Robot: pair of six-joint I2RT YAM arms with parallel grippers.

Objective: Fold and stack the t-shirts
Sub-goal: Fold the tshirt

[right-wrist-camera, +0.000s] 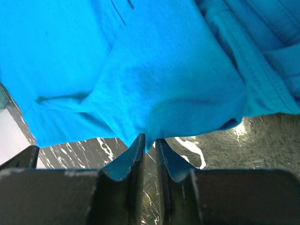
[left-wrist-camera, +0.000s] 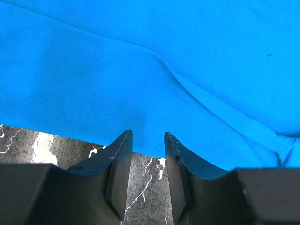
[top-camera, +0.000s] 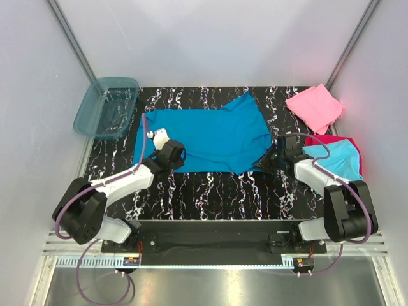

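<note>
A large teal-blue t-shirt (top-camera: 210,137) lies spread on the black marbled table (top-camera: 210,191), with one part folded over at its right. My left gripper (top-camera: 175,153) is at the shirt's near left hem. In the left wrist view its jaws (left-wrist-camera: 147,133) stand open, tips at the edge of the teal cloth (left-wrist-camera: 150,70), and bare table shows between them. My right gripper (top-camera: 271,158) is at the shirt's near right corner. Its jaws (right-wrist-camera: 149,137) stand nearly together, pinching a point of the teal cloth (right-wrist-camera: 154,70).
A folded pink t-shirt (top-camera: 313,106) lies at the back right. A lighter cyan folded t-shirt (top-camera: 338,159) rests on a magenta-red one (top-camera: 319,138) by the right arm. A translucent blue tub (top-camera: 105,107) sits at the back left corner. White walls enclose the table.
</note>
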